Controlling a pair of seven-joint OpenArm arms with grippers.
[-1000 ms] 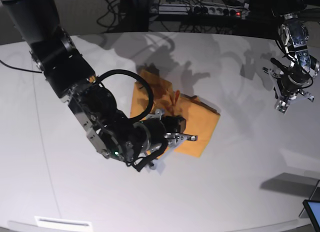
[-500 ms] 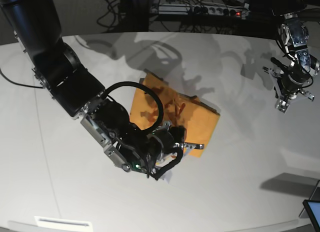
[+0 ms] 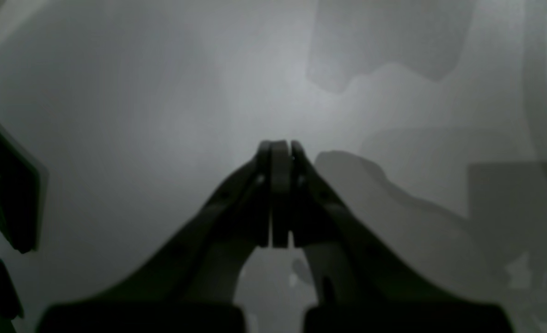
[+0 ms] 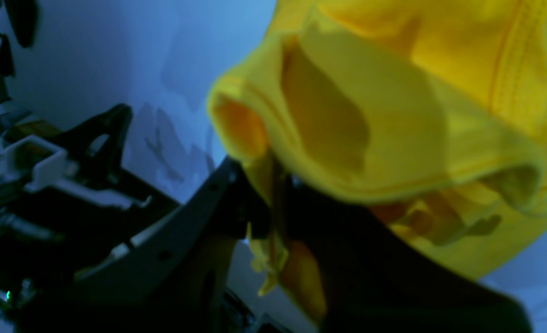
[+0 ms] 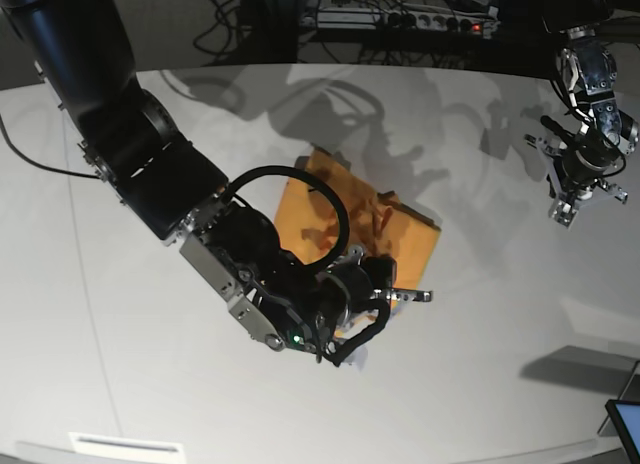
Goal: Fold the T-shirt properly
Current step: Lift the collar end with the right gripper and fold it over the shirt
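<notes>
The right gripper (image 5: 420, 296), jaws clamped on a bunched edge of the shirt (image 5: 400, 246), hangs well above the near corner of the cloth at mid-table, the big dark arm (image 5: 150, 154) behind it reaching in from the far left of the base view. The wrist camera shows yellow fabric (image 4: 393, 115) pinched between the dark fingers (image 4: 250, 203), a rolled hem and loose folds ballooning just above them, part of the cloth raised off the table (image 5: 500, 364). The shirt already lies as a compact, roughly rectangular packet rather than a spread garment, so by this evidence most of the folding looks done; no sleeve sticks out in the base view. What is left appears to be the last fold or a tidying pass: the gripped edge must be laid down flat and let go, and the creases showing near the packet's middle suggest the top layer is not yet smooth. How many layers sit underneath cannot be told, since the arm covers the packet's near-left side. The left gripper (image 5: 578, 189) hangs well apart at the table's far right, its jaws pressed together on nothing, the wrist view (image 3: 275, 194) showing only bare grey tabletop (image 3: 162, 92) beneath it
</notes>
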